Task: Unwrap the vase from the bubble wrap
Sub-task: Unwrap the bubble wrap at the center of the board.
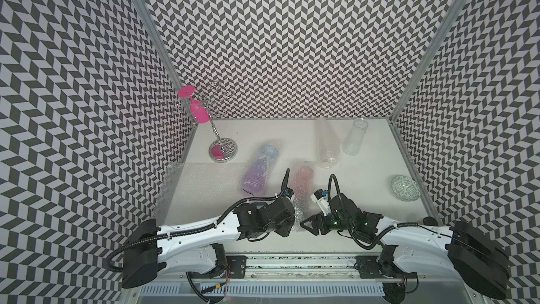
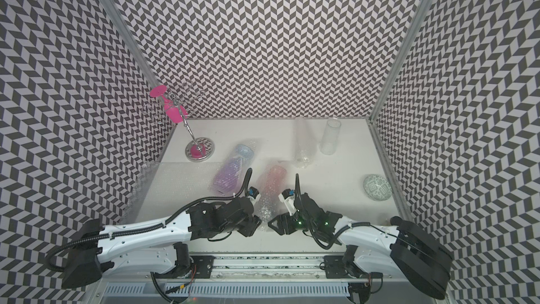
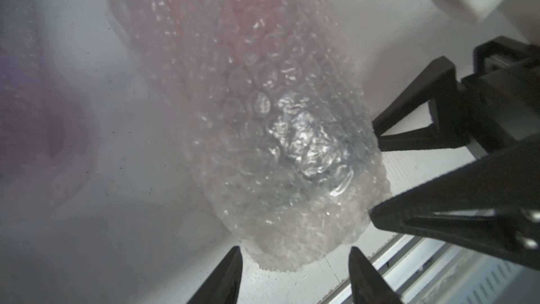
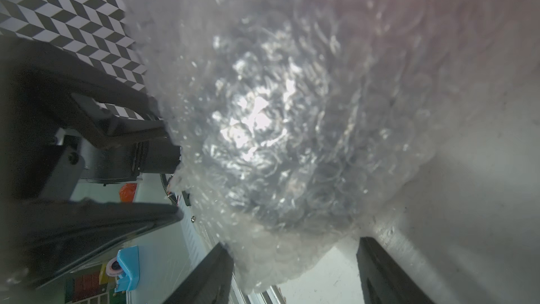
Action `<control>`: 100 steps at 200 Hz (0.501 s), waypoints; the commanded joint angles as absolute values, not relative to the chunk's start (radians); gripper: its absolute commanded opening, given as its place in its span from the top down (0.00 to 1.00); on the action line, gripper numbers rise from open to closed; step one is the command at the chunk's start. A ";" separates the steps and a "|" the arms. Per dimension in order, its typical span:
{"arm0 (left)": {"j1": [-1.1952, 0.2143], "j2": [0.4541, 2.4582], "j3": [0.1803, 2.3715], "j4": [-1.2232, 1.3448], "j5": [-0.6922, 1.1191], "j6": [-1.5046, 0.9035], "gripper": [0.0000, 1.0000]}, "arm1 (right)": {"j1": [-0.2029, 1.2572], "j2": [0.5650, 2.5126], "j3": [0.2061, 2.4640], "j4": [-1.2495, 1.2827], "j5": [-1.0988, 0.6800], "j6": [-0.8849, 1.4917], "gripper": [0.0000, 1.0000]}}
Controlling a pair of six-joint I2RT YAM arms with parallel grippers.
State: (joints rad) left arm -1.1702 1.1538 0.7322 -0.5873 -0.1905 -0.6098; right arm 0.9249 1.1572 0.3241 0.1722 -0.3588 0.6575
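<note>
A pinkish vase [image 1: 304,181] [image 2: 273,179] lies on the white table, rolled in bubble wrap [image 3: 292,156] [image 4: 277,127]. The wrap's bunched, crinkled near end [image 1: 298,214] sits between my two grippers. My left gripper [image 3: 295,251] [image 1: 295,225] is open, and the tip of the bundle just reaches in between its fingertips without being clamped. My right gripper [image 4: 293,247] [image 1: 302,225] comes from the opposite side. Its jaws are open around the same end: the wrap touches one finger and there is a gap to the other.
A second wrapped vase [image 1: 258,171], purple and blue, lies to the left, beside a flat sheet of bubble wrap [image 1: 201,182]. Two clear vases [image 1: 355,137] [image 1: 327,144] stand at the back. A patterned bowl [image 1: 405,188] sits at the right, and a wire rack [image 1: 222,150] holding a pink glass [image 1: 195,106] at back left.
</note>
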 commanded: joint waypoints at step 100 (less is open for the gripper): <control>-1.175 1.236 0.756 -0.550 -0.292 -0.619 0.71 | 0.946 1.236 0.357 0.256 -0.345 0.632 0.67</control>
